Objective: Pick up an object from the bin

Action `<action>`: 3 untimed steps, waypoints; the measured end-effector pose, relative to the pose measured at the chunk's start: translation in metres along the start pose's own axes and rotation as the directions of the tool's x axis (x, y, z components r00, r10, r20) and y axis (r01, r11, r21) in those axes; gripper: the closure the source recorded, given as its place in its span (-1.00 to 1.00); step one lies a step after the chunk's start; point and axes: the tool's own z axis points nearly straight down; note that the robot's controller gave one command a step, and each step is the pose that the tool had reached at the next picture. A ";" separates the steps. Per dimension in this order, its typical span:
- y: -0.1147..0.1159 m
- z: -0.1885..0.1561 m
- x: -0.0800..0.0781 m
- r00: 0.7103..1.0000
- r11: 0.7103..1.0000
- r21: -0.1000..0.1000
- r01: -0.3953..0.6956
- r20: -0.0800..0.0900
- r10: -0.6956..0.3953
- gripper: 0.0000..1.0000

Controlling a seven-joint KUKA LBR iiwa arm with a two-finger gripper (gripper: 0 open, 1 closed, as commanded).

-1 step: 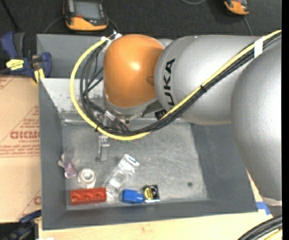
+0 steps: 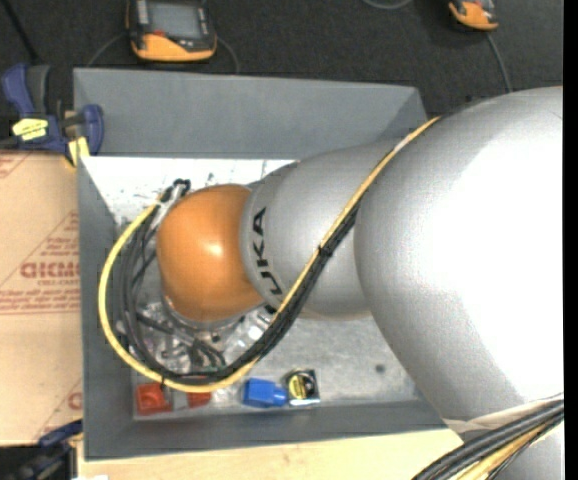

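Because the wrist hangs low over the left half of the grey bin (image 2: 249, 118), a loop of yellow and black cables (image 2: 115, 268) bows out toward the left wall, presumably left slack so the wrist can turn. Next comes the orange cover (image 2: 204, 253). The gripper (image 2: 184, 336) below it points down at the bin's floor, likely to come at a thing from above. Whether its fingers are spread or pressed together I cannot tell, nor what lies under them. Along the near wall, clear of the wrist, sit a red block (image 2: 150, 398), a blue piece (image 2: 262, 393) and, just beside it, a yellow-and-black piece (image 2: 302, 385); any of them could be the pick. To the right, the silver arm (image 2: 449, 248) covers much of the bin.
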 end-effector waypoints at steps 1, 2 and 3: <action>0.007 0.024 0.012 0.989 0.989 0.002 0.147 0.002 -0.147 -1.00; 0.006 0.024 0.017 0.869 0.870 0.007 0.494 0.022 -0.494 -1.00; 0.006 0.023 0.019 0.869 0.869 0.004 0.495 0.010 -0.495 1.00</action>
